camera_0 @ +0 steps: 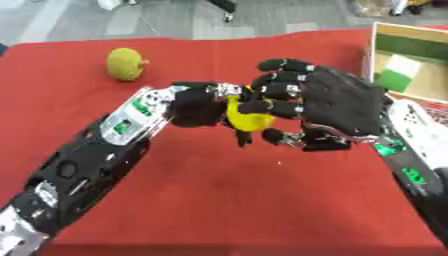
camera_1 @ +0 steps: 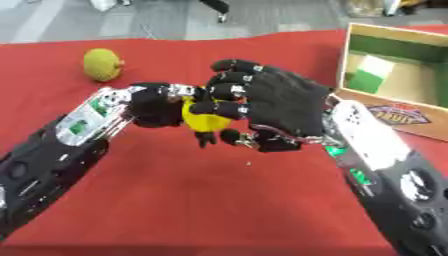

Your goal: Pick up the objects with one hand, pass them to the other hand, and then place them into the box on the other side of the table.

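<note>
Mid-handover above the red table (camera_0: 219,210): I have the yellow object (camera_0: 248,119) caught between my two hands, raised off the cloth at the centre of the scene. The left robot hand (camera_0: 197,107) comes in from the left with its fingers curled around the object's left side, and the right robot hand (camera_0: 328,102) wraps it from the right, its black-gloved fingers (camera_0: 280,90) bent over the top and front; both appear to be grasping it at once, though how much of the load each carries I cannot tell. The object looks smooth and rounded, bright yellow, probably a light plastic or foam fruit (its full shape is hidden by the fingers), so I judge it stiff enough to take a wrap-around hold but liable to slip on a glossy skin. The safest purchase seems to be around its widest part, with the thumb underneath. On the far left of the table lies a second piece, a dull yellow-green, bumpy, lemon-like fruit (camera_0: 126,64), which should give more grip thanks to its rough surface. At the far right stands the open cardboard box (camera_1: 385,107), stiff-walled, with green and white shapes inside. The cloth itself looks soft and matte
</note>
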